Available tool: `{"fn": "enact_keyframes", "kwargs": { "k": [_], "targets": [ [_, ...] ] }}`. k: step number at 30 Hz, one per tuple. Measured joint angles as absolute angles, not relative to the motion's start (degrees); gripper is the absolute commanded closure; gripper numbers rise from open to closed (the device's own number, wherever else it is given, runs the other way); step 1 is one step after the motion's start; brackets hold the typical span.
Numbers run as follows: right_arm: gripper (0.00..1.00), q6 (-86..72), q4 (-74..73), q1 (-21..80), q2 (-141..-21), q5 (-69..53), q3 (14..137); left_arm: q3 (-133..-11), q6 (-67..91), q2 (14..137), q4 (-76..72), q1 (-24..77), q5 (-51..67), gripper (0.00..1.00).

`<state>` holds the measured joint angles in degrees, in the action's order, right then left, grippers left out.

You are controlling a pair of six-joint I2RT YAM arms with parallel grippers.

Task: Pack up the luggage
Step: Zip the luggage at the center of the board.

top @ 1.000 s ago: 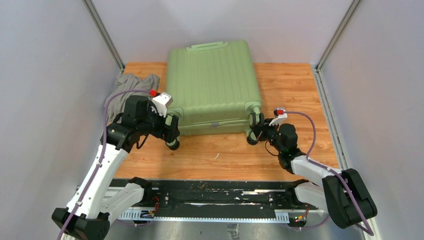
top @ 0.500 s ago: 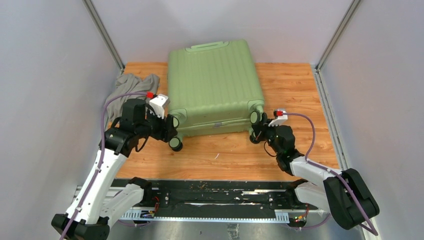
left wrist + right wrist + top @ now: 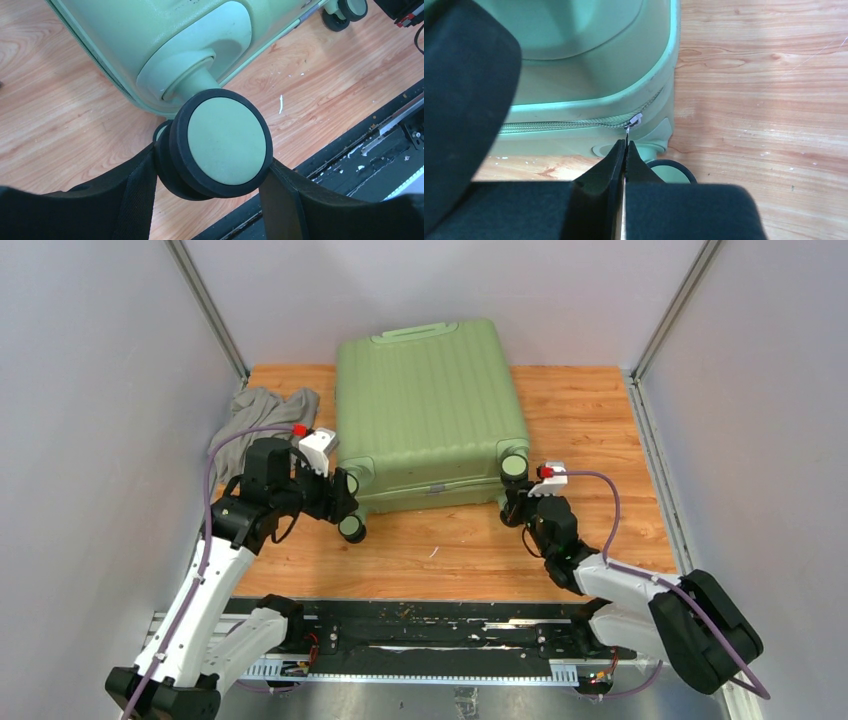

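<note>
Wheel (image 3: 220,142) in left fingers (image 3: 281,200), right fingers (image 3: 608,166) pinching zipper (image 3: 635,120)

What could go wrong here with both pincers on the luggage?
1. The right pincer pinches only the thin zipper pull at the corner of the luggage; it may slip out on the curve.
2. The left pincer clamps a wheel, a round caster; it might turn or swivel, so the luggage could shift under the zipper tug.

No readable lettering, brand mark, number or sign appears on the green suitcase (image 3: 425,405) or the wooden table (image 3: 590,410).
</note>
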<state>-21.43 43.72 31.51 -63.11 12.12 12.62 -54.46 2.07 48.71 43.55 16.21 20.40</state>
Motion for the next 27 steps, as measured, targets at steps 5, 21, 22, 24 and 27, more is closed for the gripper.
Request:
{"fn": "enact_keyframes", "kwargs": {
  "k": [5, 21, 22, 24, 27],
  "targets": [
    [1.0, -17.1, 43.86, 34.48, -64.45, 16.21, 13.63, -54.46, 2.59, 49.04, 43.31, 16.19, 20.6, 0.97],
    [1.0, -8.6, 42.74, 48.8, -71.33, 21.8, 22.28, -58.37, 3.46, 53.17, 41.19, 20.91, 18.35, 1.0],
    [1.0, -7.62, 42.61, 49.1, -71.46, 21.02, 22.48, -58.65, 3.75, 53.23, 41.5, 21.41, 19.38, 1.0],
    [1.0, -6.37, 42.46, 49.17, -71.44, 19.99, 22.55, -58.78, 3.88, 53.39, 41.87, 22.09, 21.08, 1.0],
    [1.0, -5.65, 42.44, 49.17, -71.42, 18.87, 22.55, -58.78, 3.86, 53.6, 42.09, 22.7, 22.79, 1.0]
  ]
}}
